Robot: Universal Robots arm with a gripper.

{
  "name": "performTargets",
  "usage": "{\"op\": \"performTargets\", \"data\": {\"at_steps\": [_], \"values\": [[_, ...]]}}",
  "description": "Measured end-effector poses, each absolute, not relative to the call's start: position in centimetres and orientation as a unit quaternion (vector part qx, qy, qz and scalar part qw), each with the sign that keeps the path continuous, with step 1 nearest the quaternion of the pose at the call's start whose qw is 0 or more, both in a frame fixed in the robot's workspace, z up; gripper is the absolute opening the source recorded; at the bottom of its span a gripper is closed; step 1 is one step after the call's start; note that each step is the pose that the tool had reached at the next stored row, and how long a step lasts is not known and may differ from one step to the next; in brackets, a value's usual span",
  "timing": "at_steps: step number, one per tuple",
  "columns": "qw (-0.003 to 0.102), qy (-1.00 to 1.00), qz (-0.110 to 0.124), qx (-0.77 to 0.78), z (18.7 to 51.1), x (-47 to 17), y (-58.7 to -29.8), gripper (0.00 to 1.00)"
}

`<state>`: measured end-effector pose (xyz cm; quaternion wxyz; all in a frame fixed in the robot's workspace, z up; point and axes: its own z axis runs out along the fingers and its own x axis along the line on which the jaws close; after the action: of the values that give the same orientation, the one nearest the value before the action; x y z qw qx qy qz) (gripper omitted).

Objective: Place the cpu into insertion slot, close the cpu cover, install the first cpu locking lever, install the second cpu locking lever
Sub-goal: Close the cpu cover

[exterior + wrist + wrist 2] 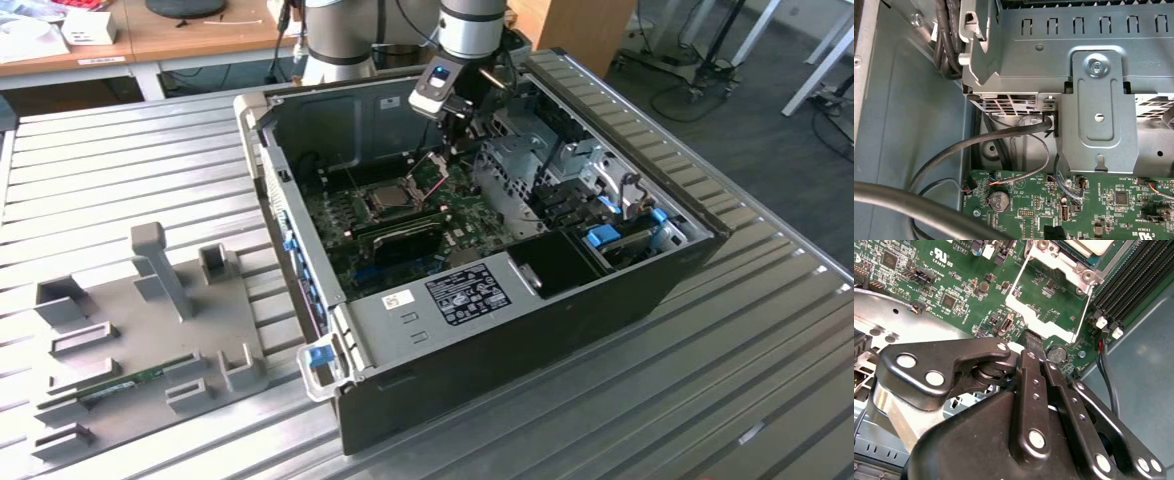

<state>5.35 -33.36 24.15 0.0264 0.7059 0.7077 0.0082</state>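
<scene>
The end effector (1035, 344), fingers pinched narrow, rests against the free edge of the open cpu cover (1019, 305). Just past it, the cpu (1094, 246) lies in the insertion slot (1088, 271). Push the cover down slowly and don't let the tip slip off.

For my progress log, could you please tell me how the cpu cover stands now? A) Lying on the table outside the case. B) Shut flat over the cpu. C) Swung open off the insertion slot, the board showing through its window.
C: in the second wrist view the cpu cover is swung open away from the insertion slot. Green board shows through its window, and the cpu sits uncovered in the slot.
</scene>
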Motion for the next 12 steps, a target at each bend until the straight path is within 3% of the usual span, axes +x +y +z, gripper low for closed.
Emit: {"op": "performTargets", "data": {"at_steps": [12], "values": [[0.026, 0.708, 0.008, 0.706, 24.12, 5.13, -33.36, 0.10]]}}
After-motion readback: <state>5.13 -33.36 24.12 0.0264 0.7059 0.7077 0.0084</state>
